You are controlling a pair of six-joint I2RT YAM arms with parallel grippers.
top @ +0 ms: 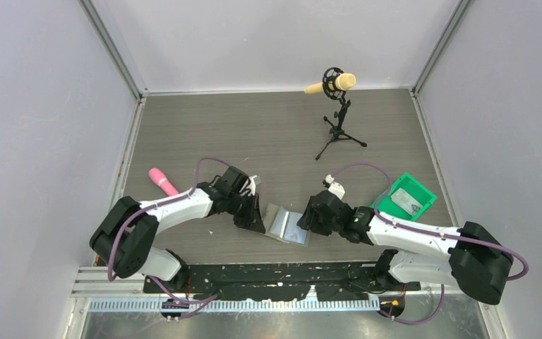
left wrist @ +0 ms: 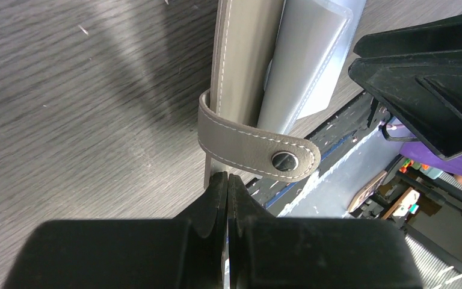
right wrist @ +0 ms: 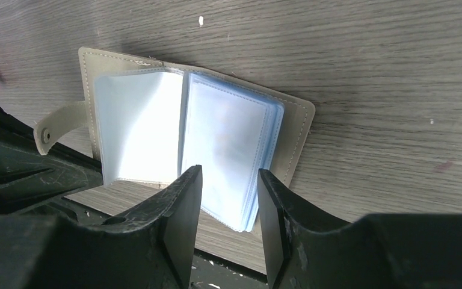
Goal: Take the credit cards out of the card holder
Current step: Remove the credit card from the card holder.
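The card holder (top: pixel 287 224) lies open on the table between my two grippers, grey-olive cover down and clear blue pockets up (right wrist: pixel 186 129). Its snap strap (left wrist: pixel 258 147) curls at the left edge. My left gripper (left wrist: pixel 227 177) is shut, with its tips at the left cover's edge (top: pixel 259 226); nothing shows between the jaws. My right gripper (right wrist: pixel 228 171) is open and hovers over the right stack of pockets (top: pixel 309 220), holding nothing. Pale credit cards (top: pixel 404 203) lie in the green bin. I cannot tell whether the pockets hold cards.
The green bin (top: pixel 427 191) stands at the right, behind the right arm. A pink object (top: pixel 162 181) lies behind the left arm. A microphone on a small tripod (top: pixel 337 106) stands at the back. The table's near edge is just below the holder.
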